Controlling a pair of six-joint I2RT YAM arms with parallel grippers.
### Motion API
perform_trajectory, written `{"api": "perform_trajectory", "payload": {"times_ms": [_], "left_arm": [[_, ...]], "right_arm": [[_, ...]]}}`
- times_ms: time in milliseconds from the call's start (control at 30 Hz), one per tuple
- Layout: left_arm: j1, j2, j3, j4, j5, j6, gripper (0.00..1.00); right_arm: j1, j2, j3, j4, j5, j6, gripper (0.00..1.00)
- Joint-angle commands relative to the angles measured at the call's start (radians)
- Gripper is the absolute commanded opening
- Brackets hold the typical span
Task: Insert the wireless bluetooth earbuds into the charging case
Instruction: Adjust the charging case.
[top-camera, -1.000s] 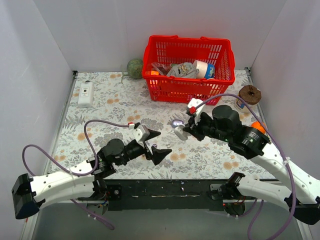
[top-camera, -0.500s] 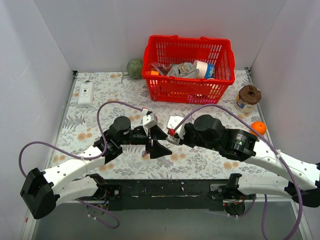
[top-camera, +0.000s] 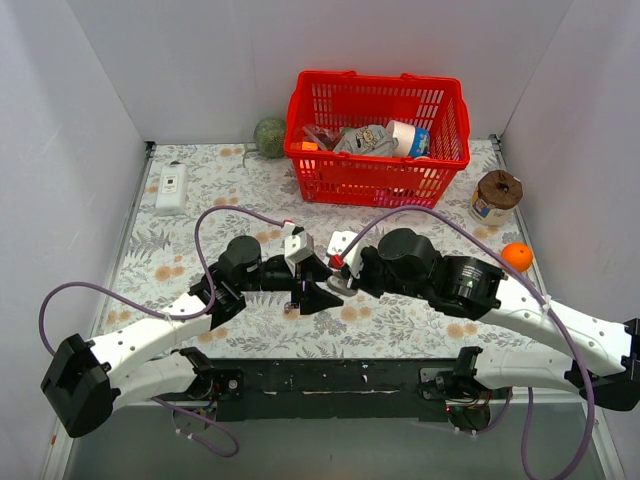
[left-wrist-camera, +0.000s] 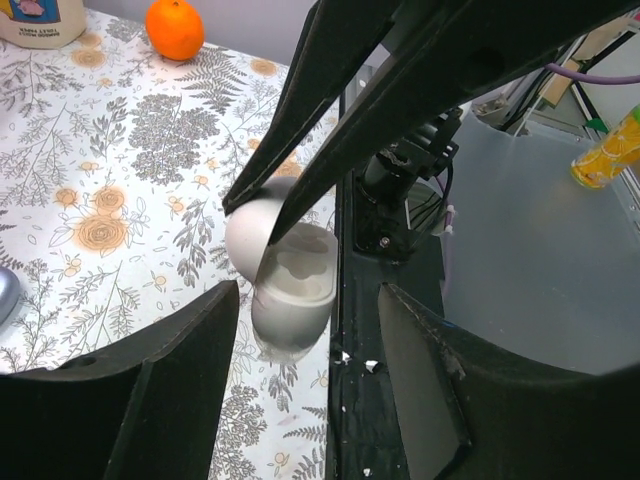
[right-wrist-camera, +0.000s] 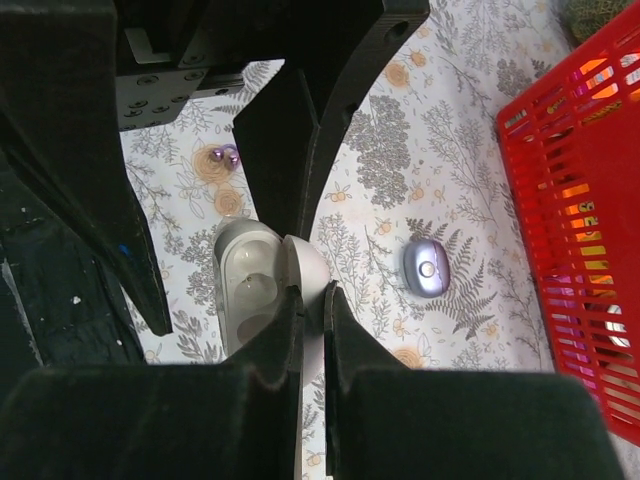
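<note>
The earbuds (right-wrist-camera: 225, 155), two tiny purple beads, lie together on the floral cloth beside my left arm. The lavender charging case (right-wrist-camera: 428, 267) lies shut on the cloth, apart from both grippers. My right gripper (right-wrist-camera: 312, 292) is shut on the raised lid of an open white hinged case (right-wrist-camera: 245, 290) with two pale empty sockets, held above the table near its front edge. My left gripper (left-wrist-camera: 310, 290) is open, its jaws standing either side of that white case's (left-wrist-camera: 290, 300) lower half without touching it. In the top view the two grippers (top-camera: 330, 283) meet at the table's centre front.
A red basket (top-camera: 375, 170) full of items stands at the back. An orange (top-camera: 516, 256) and a brown-topped tub (top-camera: 497, 193) are at the right. A green ball (top-camera: 269, 136) and a white switch box (top-camera: 172, 188) are at the back left. The black base rail (left-wrist-camera: 360, 400) runs just below the white case.
My right gripper carried the white case left toward the centre front. My left gripper turned almost in place, and its jaws narrowed around the case's lower half.
</note>
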Motion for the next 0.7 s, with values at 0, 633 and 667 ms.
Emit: {"api": "perform_trajectory", "payload": {"times_ms": [0,633,667], "left_arm": [[0.003,-0.034,-0.023,0.056,-0.028,0.034,0.57],[0.003,-0.033,-0.046,0.044,-0.028,0.033,0.55],[0.003,-0.034,-0.046,0.044,-0.029,0.033,0.55]], "right_arm": [[0.005,0.012,0.054,0.061,-0.055,0.038,0.01],[0.007,0.046,0.088,0.061,-0.075,0.051,0.01],[0.007,0.046,0.089,0.061,-0.075,0.051,0.01]]}}
